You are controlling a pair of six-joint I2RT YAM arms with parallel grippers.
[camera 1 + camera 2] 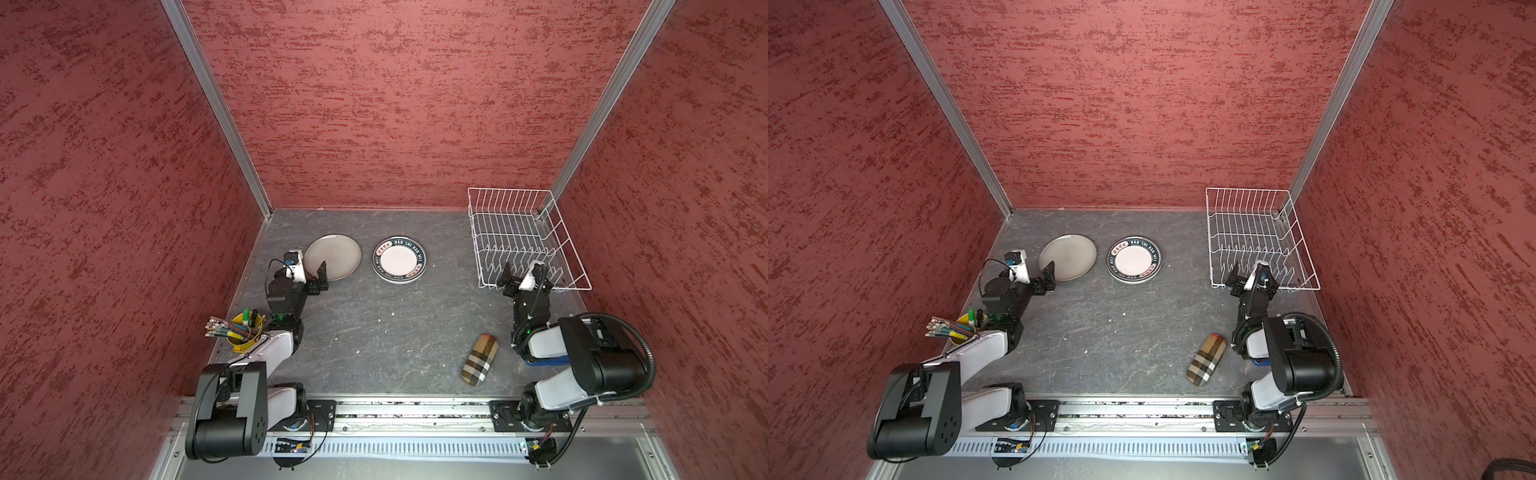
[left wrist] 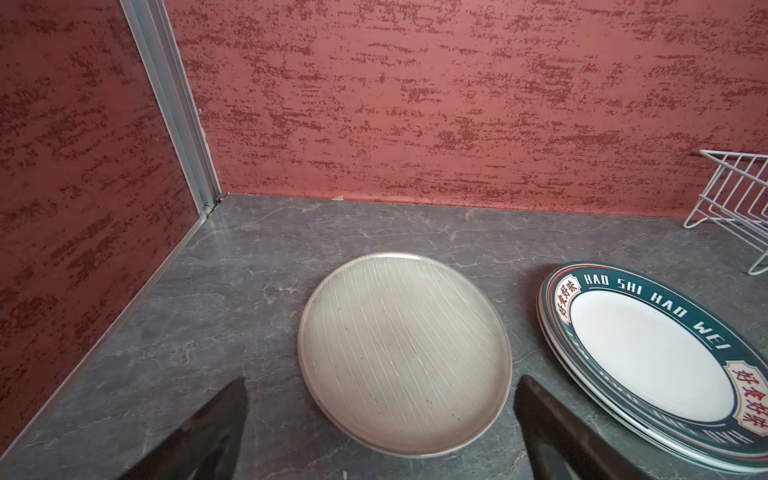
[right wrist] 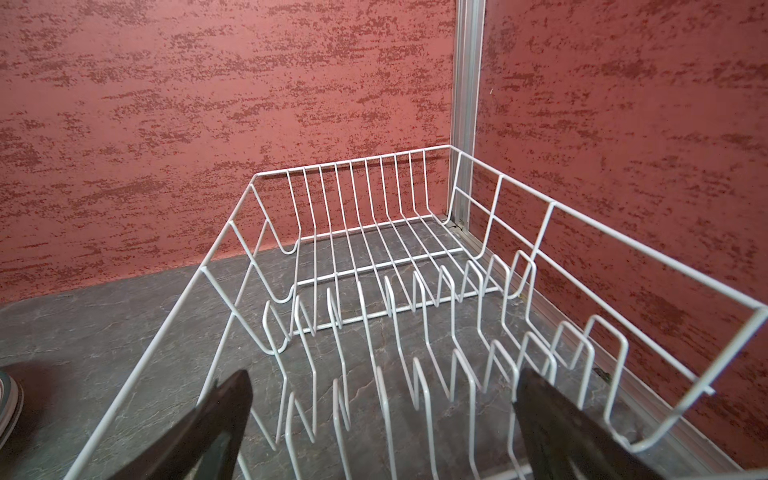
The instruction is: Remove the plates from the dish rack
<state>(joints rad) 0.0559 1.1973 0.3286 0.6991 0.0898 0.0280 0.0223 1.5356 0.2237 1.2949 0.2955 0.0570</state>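
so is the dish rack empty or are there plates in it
Empty. The right wrist view shows the dish rack with only bare prongs, tabletop between them; the grey plate and lettered plate lie flat outside it.

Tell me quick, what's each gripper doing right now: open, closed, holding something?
Left gripper: open, empty, by the grey plate.
Right gripper: open, empty, at the dish rack.

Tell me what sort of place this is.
Probably a robot test booth staged as a kitchen counter: red wall panels, two arms on a front rail, a dish rack, a grey plate and a lettered plate.
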